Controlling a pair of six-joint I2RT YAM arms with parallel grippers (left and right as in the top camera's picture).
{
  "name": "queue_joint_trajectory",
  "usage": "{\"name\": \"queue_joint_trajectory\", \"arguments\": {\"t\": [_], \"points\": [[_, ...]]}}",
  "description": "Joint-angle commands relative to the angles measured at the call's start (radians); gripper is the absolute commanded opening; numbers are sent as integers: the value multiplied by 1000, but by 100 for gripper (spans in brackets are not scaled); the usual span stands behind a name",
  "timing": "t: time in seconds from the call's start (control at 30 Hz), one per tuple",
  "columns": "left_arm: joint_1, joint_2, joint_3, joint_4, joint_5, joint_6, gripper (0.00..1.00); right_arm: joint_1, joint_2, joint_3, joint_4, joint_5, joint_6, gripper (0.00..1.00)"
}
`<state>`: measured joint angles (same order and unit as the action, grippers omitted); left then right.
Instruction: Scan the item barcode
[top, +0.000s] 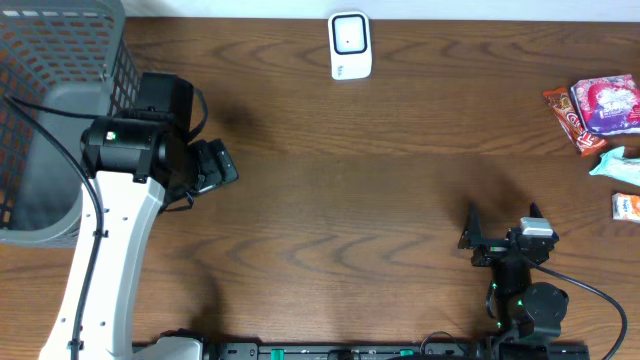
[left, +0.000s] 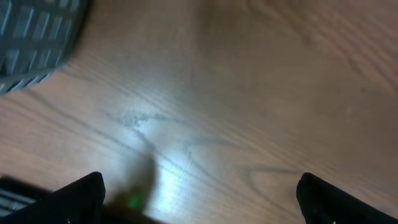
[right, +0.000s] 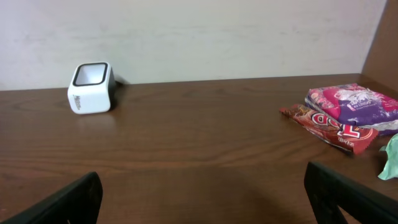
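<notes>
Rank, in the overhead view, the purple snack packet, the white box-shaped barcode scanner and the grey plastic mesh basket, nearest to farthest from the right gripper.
From the right gripper, bottom right:
1. purple snack packet, far right edge
2. white barcode scanner, top centre
3. grey mesh basket, far left

Barcode scanner (top: 350, 45) (right: 91, 88): small white box, dark-rimmed window, upright, far centre. Snacks, right side, lying flat: red bar wrapper (top: 567, 120) (right: 329, 129) touching pink-purple packet (top: 605, 105) (right: 351, 102); mint-green packet (top: 620, 165) nearer; orange-white packet (top: 627, 207) nearest, at right edge
</notes>
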<state>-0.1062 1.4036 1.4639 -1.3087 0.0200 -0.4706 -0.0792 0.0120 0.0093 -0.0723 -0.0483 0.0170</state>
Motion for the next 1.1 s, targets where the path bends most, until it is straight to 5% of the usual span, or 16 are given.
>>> {"name": "queue_joint_trajectory", "arguments": {"t": [0.0, 0.67, 1.07], "points": [[3, -55, -34, 35, -20, 7, 98, 8, -7, -4, -2, 1, -11, 99], [3, -608, -704, 639, 112, 224, 98, 8, -7, -4, -2, 1, -11, 99], [3, -985, -883, 674, 111, 222, 98, 8, -7, -4, -1, 1, -11, 99]]}}
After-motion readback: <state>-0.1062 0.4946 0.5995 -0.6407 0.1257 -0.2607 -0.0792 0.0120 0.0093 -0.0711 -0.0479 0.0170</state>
